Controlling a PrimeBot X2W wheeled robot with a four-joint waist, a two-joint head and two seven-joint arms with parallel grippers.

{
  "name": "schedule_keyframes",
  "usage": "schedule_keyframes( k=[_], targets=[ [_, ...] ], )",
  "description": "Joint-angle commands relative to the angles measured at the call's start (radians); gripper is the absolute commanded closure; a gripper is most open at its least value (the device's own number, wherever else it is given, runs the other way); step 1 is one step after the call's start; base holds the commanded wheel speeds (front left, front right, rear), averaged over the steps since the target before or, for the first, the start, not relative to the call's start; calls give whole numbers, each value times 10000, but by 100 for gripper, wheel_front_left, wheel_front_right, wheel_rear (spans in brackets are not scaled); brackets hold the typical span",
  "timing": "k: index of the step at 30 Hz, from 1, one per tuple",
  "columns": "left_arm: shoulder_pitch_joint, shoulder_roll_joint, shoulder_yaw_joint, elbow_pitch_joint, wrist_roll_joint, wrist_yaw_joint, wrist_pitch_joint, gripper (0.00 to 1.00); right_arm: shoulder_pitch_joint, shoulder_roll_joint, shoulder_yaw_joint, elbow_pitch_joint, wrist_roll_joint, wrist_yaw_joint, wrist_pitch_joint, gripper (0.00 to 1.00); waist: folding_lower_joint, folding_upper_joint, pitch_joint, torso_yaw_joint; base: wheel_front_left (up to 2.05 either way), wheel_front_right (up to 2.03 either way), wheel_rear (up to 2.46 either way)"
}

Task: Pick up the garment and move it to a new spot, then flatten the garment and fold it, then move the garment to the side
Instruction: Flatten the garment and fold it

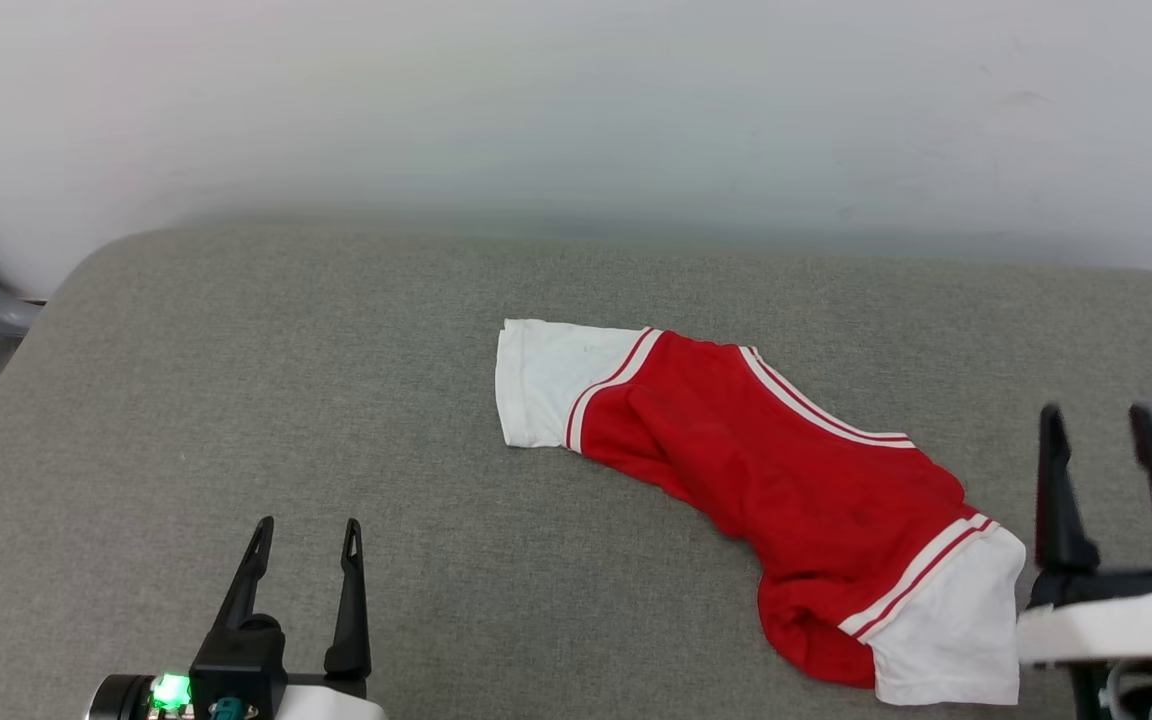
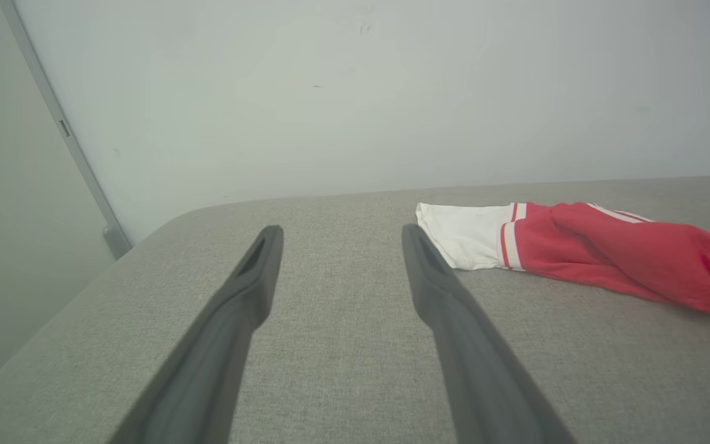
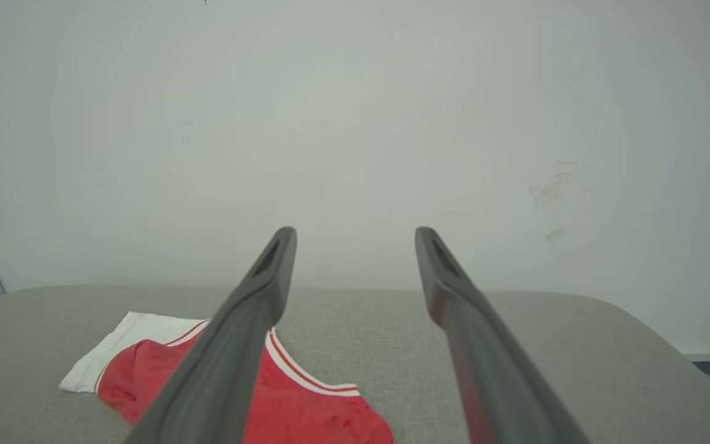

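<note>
Left end effector [image 1: 308, 522] hovers well above the near-left of the grey fabric-covered counter [image 1: 236, 380], fingers spread wide with nothing between them. Right end effector [image 1: 1096, 410] is the same deal, spread and empty, high above the counter to the right of the near end of the red jersey T-shirt [image 1: 786, 470]. The shirt lies bunched in a diagonal band from the middle of the counter toward the near right, with a white sleeve at each end and red-white striped trim showing. A pale wall [image 1: 576, 100] runs behind.
</note>
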Motion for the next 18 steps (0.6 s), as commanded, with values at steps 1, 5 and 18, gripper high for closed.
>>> schedule_keyframes(
  k=[1, 5, 18],
  targets=[
    [-102, -40, 42, 11, 88, -61, -24, 0, -504, 20, -184, -192, -247, -7, -22, 0, -1, 0, 46, 36, 0, 0, 0],
    [-184, -95, 40, 10, 83, -90, -23, 0, -1210, -18, -282, -258, -678, -7, -24, 0, -1, 0, 175, 92, 0, 0, 0],
    [-669, -331, -139, 6, 176, -240, -23, 0, -4470, -3554, 2675, 2249, 1063, -8, 2939, 0, -1, 0, 987, 387, 0, 0, 0]
  ],
)
